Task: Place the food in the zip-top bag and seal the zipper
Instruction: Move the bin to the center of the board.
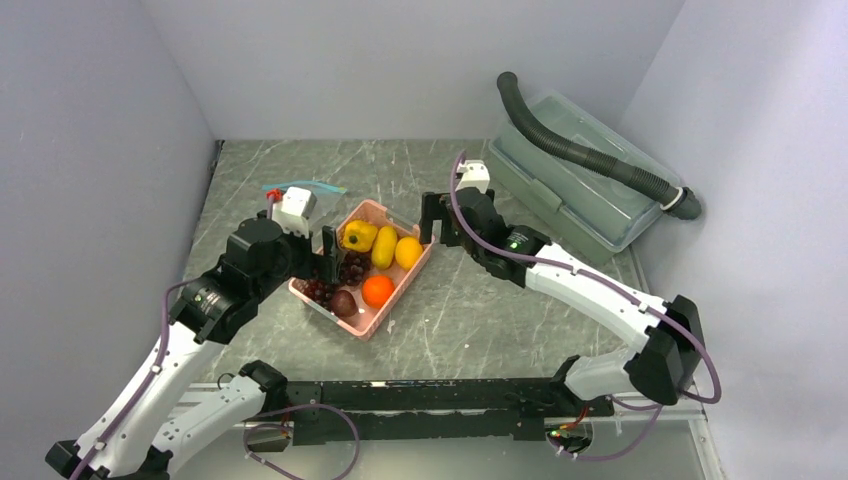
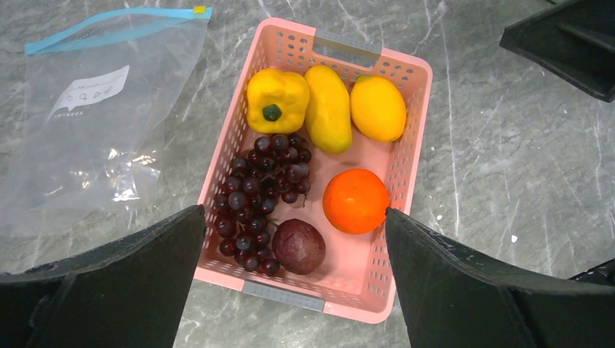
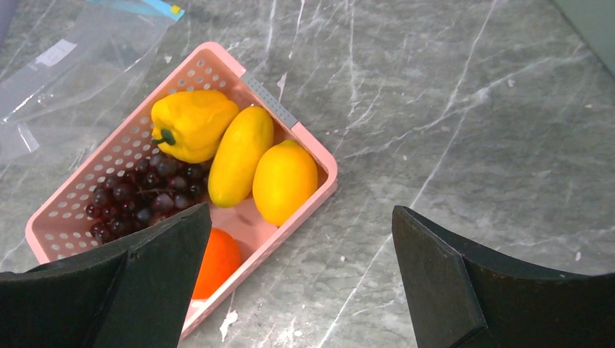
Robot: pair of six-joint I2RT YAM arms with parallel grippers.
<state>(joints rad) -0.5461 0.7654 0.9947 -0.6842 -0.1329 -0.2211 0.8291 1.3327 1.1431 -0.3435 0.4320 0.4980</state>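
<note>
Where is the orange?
In the left wrist view, the orange sits on the right side of the pink basket, beside the dark round fruit and the grapes.

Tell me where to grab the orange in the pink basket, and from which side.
Come straight down from above and close across the widest middle of the orange. It is a smooth ball with no stem to pinch, and it lies close to the long wall of the pink basket, so a side approach is probably blocked. Line the fingers up along the basket: bare floor shows there.
</note>
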